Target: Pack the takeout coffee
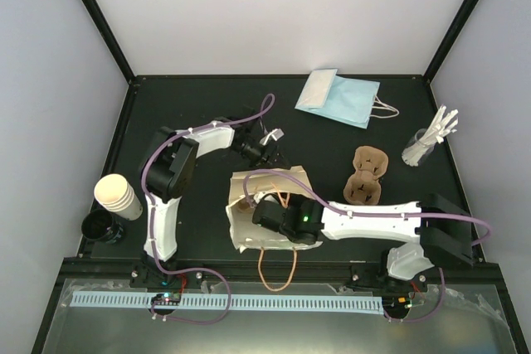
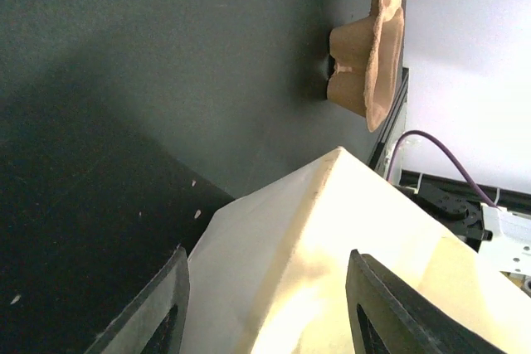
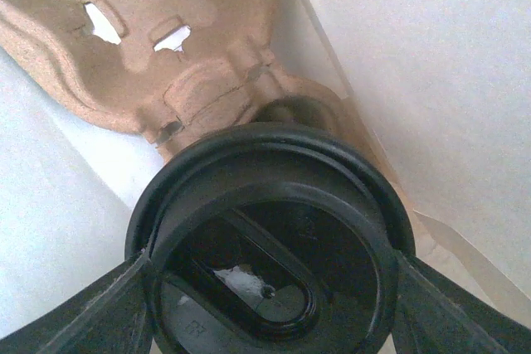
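Observation:
The takeout coffee shows only in the right wrist view, as its round black lid (image 3: 270, 238) seen from above. My right gripper (image 3: 270, 264) is shut on it, one finger on each side of the lid. It holds the cup inside the tan paper bag (image 1: 270, 184), just over a brown pulp carrier (image 3: 166, 39) that lies in the bag. From the top camera the right gripper (image 1: 264, 211) reaches into the bag's mouth and the cup is hidden. My left gripper (image 2: 267, 267) is open, its fingers astride the bag's upper corner (image 2: 332, 205) without clamping it; it also shows from the top (image 1: 264, 148).
A second brown pulp carrier (image 1: 367, 176) lies right of the bag and shows in the left wrist view (image 2: 369, 47). A blue paper bag (image 1: 338, 97) lies at the back. A cup of white utensils (image 1: 427, 143) stands at the right. Lidless cream cups (image 1: 119, 196) and black lids (image 1: 99, 225) are at the left.

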Robot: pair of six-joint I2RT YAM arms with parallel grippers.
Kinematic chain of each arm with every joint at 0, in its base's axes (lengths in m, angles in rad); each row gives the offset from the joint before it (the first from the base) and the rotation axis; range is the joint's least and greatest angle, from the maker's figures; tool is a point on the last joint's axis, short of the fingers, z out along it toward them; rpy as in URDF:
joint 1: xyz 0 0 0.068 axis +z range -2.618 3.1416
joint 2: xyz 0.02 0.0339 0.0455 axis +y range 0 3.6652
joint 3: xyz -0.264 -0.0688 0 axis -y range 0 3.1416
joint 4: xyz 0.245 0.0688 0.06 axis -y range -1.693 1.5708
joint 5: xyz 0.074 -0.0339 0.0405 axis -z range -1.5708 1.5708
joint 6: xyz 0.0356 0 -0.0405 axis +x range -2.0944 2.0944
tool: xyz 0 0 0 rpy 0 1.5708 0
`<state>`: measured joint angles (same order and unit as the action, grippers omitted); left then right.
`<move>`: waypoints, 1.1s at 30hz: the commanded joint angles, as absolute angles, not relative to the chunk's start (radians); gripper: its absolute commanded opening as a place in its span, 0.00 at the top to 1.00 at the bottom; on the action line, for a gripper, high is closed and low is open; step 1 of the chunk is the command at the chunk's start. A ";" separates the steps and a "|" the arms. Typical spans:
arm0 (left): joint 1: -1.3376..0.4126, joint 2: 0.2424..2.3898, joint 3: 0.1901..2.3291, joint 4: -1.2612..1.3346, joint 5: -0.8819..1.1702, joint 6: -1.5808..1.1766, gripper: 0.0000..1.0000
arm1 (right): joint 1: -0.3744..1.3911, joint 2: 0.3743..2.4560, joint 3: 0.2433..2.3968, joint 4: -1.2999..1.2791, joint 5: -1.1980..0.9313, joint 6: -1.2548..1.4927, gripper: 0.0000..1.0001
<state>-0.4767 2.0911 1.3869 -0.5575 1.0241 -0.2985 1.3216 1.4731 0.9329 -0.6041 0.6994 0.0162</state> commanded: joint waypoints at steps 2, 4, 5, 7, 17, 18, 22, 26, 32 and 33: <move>-0.433 2.025 1.394 -0.577 1.026 -0.281 0.47 | 1.312 1.567 0.981 -0.597 0.579 0.059 0.41; -0.418 2.013 1.391 -0.587 1.022 -0.275 0.47 | 1.311 1.587 1.000 -0.572 0.579 0.041 0.41; -0.411 2.005 1.385 -0.586 1.017 -0.273 0.47 | 1.311 1.594 1.007 -0.558 0.575 0.033 0.41; -0.397 1.989 1.369 -0.583 1.005 -0.273 0.47 | 1.312 1.598 1.016 -0.536 0.568 0.014 0.41; -0.416 1.970 1.263 -0.460 1.006 -0.342 0.48 | 1.311 1.597 0.979 -0.565 0.524 0.098 0.40; -0.416 1.971 1.254 -0.448 1.006 -0.345 0.48 | 1.311 1.595 0.971 -0.571 0.516 0.111 0.40; -0.420 1.968 1.248 -0.442 1.005 -0.347 0.48 | 1.313 1.591 0.957 -0.602 0.495 0.148 0.40; -0.428 1.975 1.258 -0.445 1.005 -0.344 0.48 | 1.313 1.581 0.924 -0.581 0.490 0.148 0.38; -0.454 1.990 1.256 -0.443 1.004 -0.343 0.48 | 1.313 1.582 0.897 -0.562 0.481 0.147 0.38; -0.457 1.991 1.252 -0.441 1.004 -0.344 0.48 | 1.313 1.584 0.891 -0.562 0.472 0.152 0.38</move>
<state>-0.4263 1.9877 1.2598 -0.4435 0.9874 -0.3355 1.3117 1.5356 0.9565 -0.5140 0.6907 0.0826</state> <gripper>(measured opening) 0.518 0.721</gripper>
